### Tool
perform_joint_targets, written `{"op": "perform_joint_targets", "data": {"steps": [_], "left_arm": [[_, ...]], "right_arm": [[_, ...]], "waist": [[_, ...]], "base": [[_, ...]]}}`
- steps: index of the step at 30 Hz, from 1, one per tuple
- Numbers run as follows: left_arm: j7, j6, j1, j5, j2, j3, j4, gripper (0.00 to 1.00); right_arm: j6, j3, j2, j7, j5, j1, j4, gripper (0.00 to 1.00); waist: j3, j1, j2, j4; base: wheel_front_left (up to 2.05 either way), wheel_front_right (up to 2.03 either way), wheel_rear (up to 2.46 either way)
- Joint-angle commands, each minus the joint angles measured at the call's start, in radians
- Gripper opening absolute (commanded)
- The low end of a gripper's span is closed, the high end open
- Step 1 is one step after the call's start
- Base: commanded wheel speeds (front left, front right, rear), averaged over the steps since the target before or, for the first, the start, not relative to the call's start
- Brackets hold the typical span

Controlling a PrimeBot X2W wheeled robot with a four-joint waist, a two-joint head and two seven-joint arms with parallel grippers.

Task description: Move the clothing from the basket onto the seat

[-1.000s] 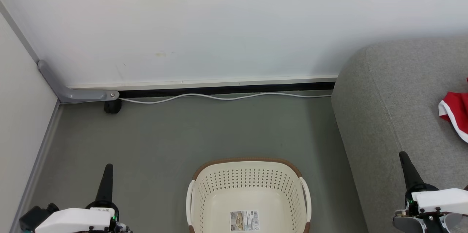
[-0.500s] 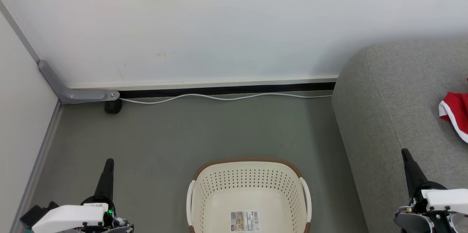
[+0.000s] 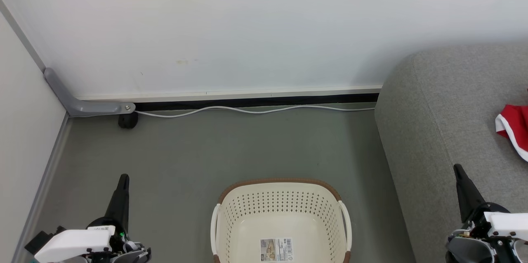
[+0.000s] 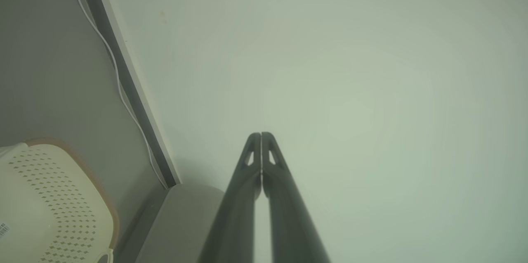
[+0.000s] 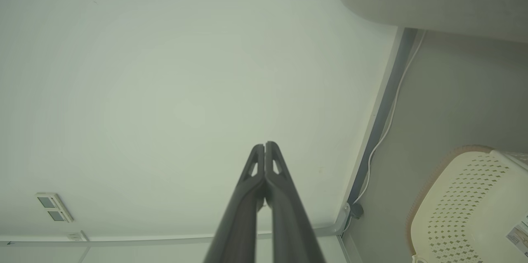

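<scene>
Judging from the laundry basket [image 3: 280, 205], whose bottom is bare but for a label sticker [image 3: 275, 249], the red garment is still to be lifted. The red garment [image 3: 513, 124] with white edging is seen lying on the grey sofa [image 3: 445, 110], at the head view's right edge. The left gripper [image 3: 123, 178] and right gripper [image 3: 456, 168] are both pressed shut on nothing, either side of the basket. The basket's near part, cut off by the frame, should be checked. A white cable [image 3: 247, 110] is laid along the skirting, well apart from both arms.

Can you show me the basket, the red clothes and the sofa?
basket [image 3: 280, 208]: head view, perforated back wall.
red clothes [image 3: 517, 119]: head view, red fabric above the white edging.
sofa [image 3: 445, 110]: head view, bare grey top.
</scene>
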Motion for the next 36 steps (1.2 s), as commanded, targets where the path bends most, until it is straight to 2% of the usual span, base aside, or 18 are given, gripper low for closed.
{"op": "perform_joint_targets", "data": {"steps": [1, 36], "left_arm": [[0.007, -0.007, -0.058, -0.004, 0.019, 0.028, -0.029, 0.00], [0.007, -0.007, -0.058, -0.004, 0.019, 0.028, -0.029, 0.00]], "right_arm": [[0.004, 0.016, -0.009, 0.008, 0.011, -0.016, -0.033, 0.00], [0.004, 0.016, -0.009, 0.008, 0.011, -0.016, -0.033, 0.00]], "waist": [[0.000, 0.0000, 0.0000, 0.000], [0.000, 0.0000, 0.0000, 0.000]], "base": [[0.00, 0.00, 0.00], [0.00, 0.00, 0.00]]}}
